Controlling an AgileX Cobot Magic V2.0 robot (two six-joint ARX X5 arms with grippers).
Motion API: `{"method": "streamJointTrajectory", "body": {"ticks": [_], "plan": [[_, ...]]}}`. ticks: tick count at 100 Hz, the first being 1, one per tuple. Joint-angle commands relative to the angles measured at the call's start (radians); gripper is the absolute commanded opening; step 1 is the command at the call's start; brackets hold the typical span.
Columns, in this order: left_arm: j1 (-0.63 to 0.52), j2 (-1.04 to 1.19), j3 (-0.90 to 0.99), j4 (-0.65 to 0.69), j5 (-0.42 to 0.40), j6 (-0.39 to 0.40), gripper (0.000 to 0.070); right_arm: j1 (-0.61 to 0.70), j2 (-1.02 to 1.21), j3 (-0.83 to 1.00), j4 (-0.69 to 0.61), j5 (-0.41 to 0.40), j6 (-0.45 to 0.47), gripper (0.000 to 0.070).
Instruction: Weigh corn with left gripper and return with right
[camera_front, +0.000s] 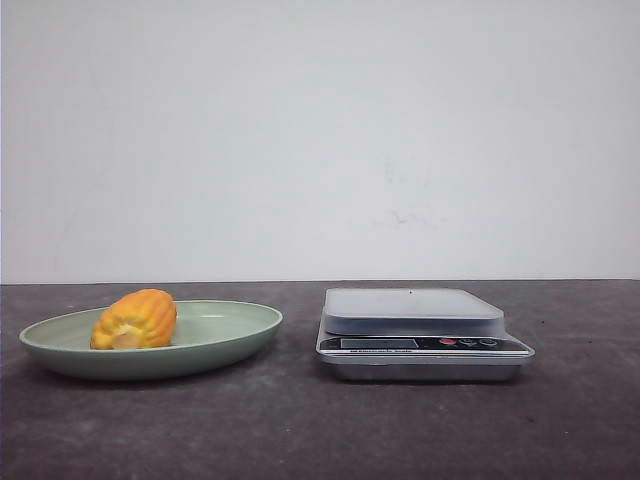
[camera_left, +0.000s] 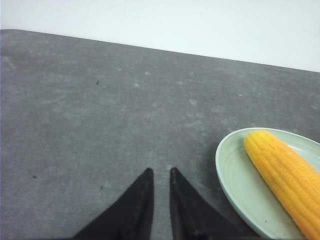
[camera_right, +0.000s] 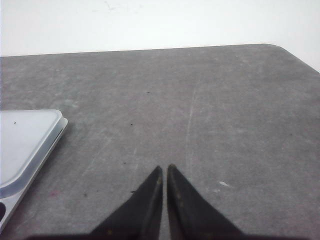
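Note:
The orange-yellow corn (camera_front: 135, 319) lies on its side in a pale green plate (camera_front: 235, 335) at the left of the table. The corn (camera_left: 285, 175) and the plate (camera_left: 232, 175) also show in the left wrist view, off to one side of my left gripper (camera_left: 161, 171). That gripper hovers over bare table, its jaws nearly together with a narrow slit and nothing between them. My right gripper (camera_right: 165, 167) is shut and empty over bare table, beside the scale (camera_right: 27, 137). Neither arm shows in the front view.
A silver digital kitchen scale (camera_front: 420, 330) with a pale platform stands right of the plate. The dark grey table (camera_front: 320, 430) runs back to a white wall. Its right edge and rounded far corner (camera_right: 280, 50) show in the right wrist view.

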Motion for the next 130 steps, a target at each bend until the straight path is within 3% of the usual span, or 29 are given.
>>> {"method": "streamJointTrajectory", "body": {"ticks": [1,19,36,48,74,88,93,97,104,108,112,130], "plan": [[0.0,-0.002,-0.016,0.001,0.001,0.006,0.0017,0.002,0.0,-0.005,0.013,-0.002,0.003,0.0008],[0.0,-0.002,-0.015,0.004,0.0,-0.006,0.0012,0.002,0.0,-0.002,0.013,-0.002,0.055,0.0006],[-0.001,0.007,0.048,0.009,0.001,-0.14,0.0015,0.002,0.018,0.09,0.005,-0.002,0.126,0.0003],[-0.002,0.059,0.199,-0.036,0.005,-0.283,0.0015,0.005,0.084,0.238,-0.008,-0.003,0.173,0.0003],[-0.002,0.319,0.579,-0.102,0.007,-0.196,0.0013,0.006,0.295,0.586,-0.131,0.0,0.126,0.0003],[-0.002,0.417,0.723,-0.187,0.072,-0.169,0.002,0.024,0.351,0.69,-0.172,-0.006,0.114,0.0003],[-0.002,0.43,0.744,-0.204,0.079,-0.161,0.0092,0.032,0.36,0.71,-0.185,-0.019,0.105,0.0013],[-0.002,0.432,0.75,-0.206,0.08,-0.162,0.0234,0.038,0.36,0.72,-0.201,-0.021,0.103,0.0068],[-0.002,0.432,0.75,-0.206,0.08,-0.163,0.0526,0.044,0.36,0.723,-0.207,-0.025,0.098,0.0325],[-0.003,0.432,0.75,-0.211,0.08,-0.167,0.0631,0.045,0.359,0.723,-0.212,-0.028,0.095,0.0485],[-0.006,0.432,0.75,-0.219,0.081,-0.171,0.0646,0.045,0.359,0.723,-0.219,-0.039,0.093,0.056],[-0.034,0.437,0.751,-0.229,0.114,-0.177,0.063,0.045,0.36,0.724,-0.251,-0.058,0.094,0.0556]]}}
